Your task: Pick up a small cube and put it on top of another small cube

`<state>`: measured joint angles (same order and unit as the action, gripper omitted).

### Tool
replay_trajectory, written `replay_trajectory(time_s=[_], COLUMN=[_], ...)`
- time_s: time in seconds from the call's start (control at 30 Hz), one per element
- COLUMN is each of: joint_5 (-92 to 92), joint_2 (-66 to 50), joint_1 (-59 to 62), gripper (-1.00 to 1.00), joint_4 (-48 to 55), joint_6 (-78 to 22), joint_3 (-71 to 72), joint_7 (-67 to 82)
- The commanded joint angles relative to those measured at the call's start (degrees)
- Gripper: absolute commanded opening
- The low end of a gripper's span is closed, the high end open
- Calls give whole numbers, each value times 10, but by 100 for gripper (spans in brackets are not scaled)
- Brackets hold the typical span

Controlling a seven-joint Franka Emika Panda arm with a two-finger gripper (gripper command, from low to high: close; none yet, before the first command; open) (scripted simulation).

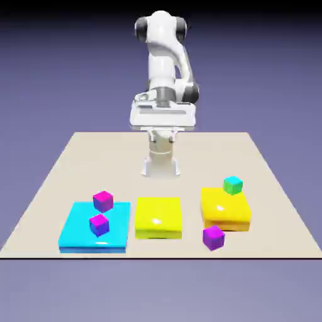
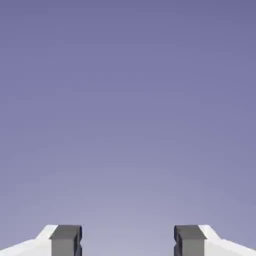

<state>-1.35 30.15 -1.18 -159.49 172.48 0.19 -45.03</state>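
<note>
Up near the table's far edge, gripper point(image 2: 128, 240) apart on nothing, facing bare backdrop.
Violet cube point(image 1: 214, 238) well toward camera, exterior view's right, just beside golden-yellow slab point(image 1: 225, 210); green-teal cube point(image 1: 233, 185) at that slab's back.

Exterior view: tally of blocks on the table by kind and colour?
Cyan slab: 1
Yellow slabs: 2
Magenta-topped small cubes: 2
Violet-purple small cube: 1
Green and teal small cube: 1
Total: 7
</note>
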Motion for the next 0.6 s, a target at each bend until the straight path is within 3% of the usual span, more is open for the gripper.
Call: replay_trajectory(time_s=[0.0,0.57], joint_5=[-11,-201], joint_2=[-21,-374], joint_1=[-4,-73], gripper=[0,0], joint_4=[13,225], joint_6=[-13,-228], joint_3=[2,28], joint_7=[-21,-385])
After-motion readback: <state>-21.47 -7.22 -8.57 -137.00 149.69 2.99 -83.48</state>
